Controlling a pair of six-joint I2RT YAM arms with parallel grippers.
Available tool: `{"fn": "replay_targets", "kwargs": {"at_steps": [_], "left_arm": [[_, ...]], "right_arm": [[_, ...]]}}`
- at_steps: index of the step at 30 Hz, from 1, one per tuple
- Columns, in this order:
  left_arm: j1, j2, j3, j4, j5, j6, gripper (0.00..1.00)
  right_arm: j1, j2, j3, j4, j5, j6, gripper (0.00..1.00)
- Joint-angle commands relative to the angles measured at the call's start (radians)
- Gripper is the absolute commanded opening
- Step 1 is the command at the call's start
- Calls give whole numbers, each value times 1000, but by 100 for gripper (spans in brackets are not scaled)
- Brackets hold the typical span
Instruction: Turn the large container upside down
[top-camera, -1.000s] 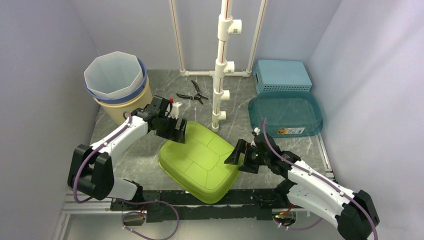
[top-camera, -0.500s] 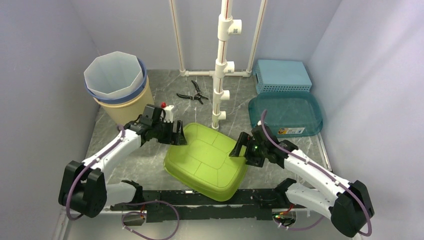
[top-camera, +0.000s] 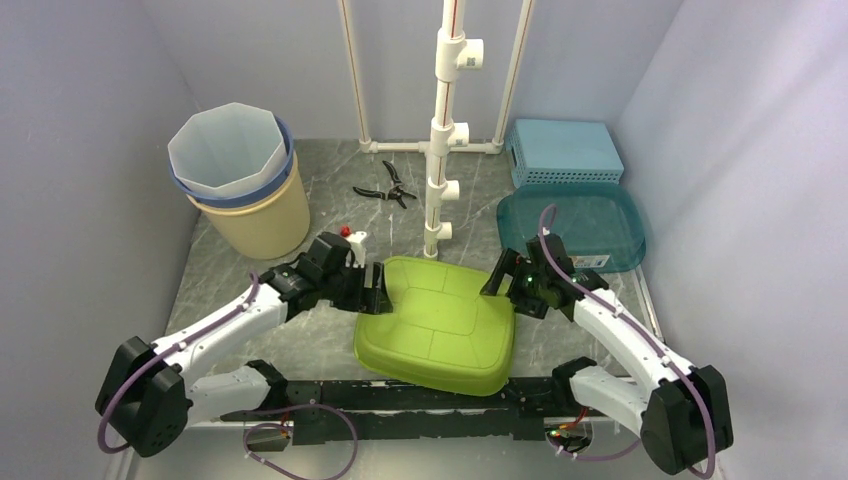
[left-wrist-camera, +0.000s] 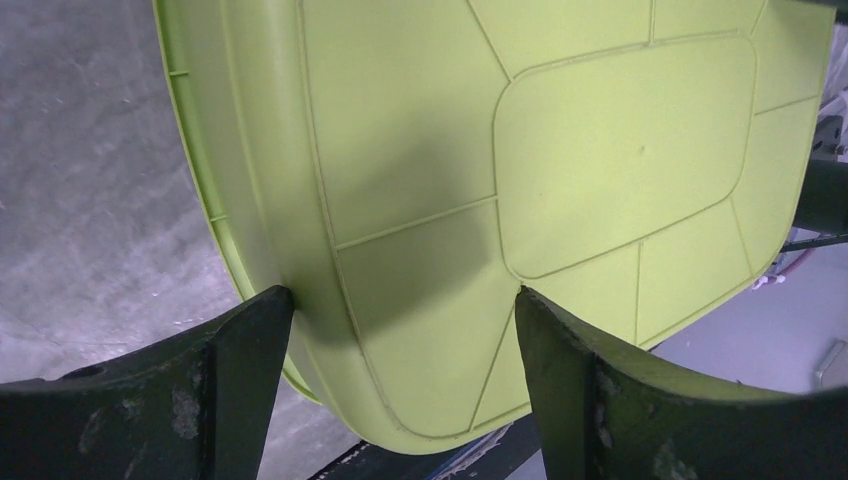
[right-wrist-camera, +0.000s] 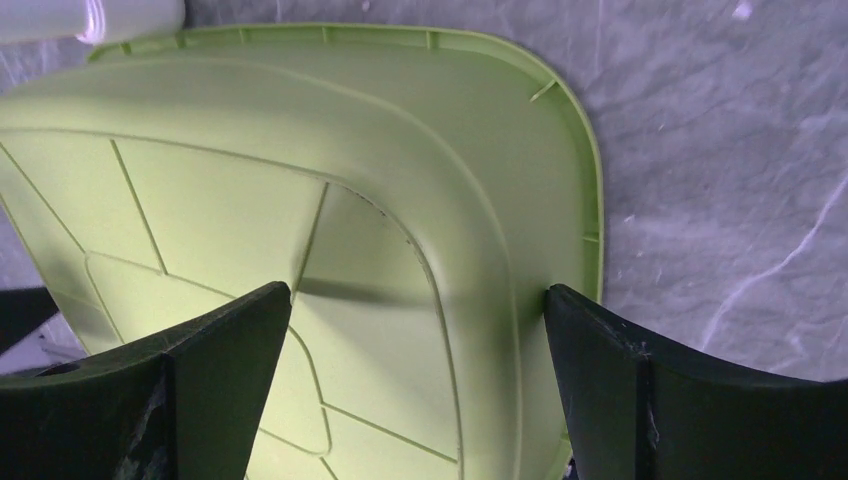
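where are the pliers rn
In the top view, the pliers lie toward the back, left of centre, just left of the white pipe stand and right of the beige bucket.

Robot test cell in a lab.
Plain lavender partition walls (top-camera: 80, 150) box in a grey marble-patterned tabletop (top-camera: 320, 205); two white-and-black robot arms (top-camera: 225, 322) are bolted to a black base rail (top-camera: 480, 405), a white plastic pipe frame (top-camera: 445, 130) behind.

Large container (top-camera: 435, 325) is lying bottom-up at the near centre of the table (top-camera: 330, 215), with the left gripper (top-camera: 375, 290) flanking its left edge and the right gripper (top-camera: 503, 280) its far-right corner. Pliers (top-camera: 387, 186) are lying behind it (beside the pipe post (top-camera: 441, 180)). Buckets (top-camera: 235, 180) are standing far left.
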Motion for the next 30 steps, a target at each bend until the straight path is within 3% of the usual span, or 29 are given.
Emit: {"fn": "replay_targets", "kwargs": {"at_steps": [1,5,20,30], "left_arm": [[-147,20,-25,115,154,-185,83],[-197,34,0,119,114,-206,83],[-299,128,63,168,1,-251,83],[-317,222,143,129,-4,-158,83]], "right_arm": [[-16,16,36,299,-314,17,100],[-30,40,68,277,-319,-33,100],[-38,-117,164,-132,90,-30,100],[-39,-250,229,-250,247,-37,100]]}}
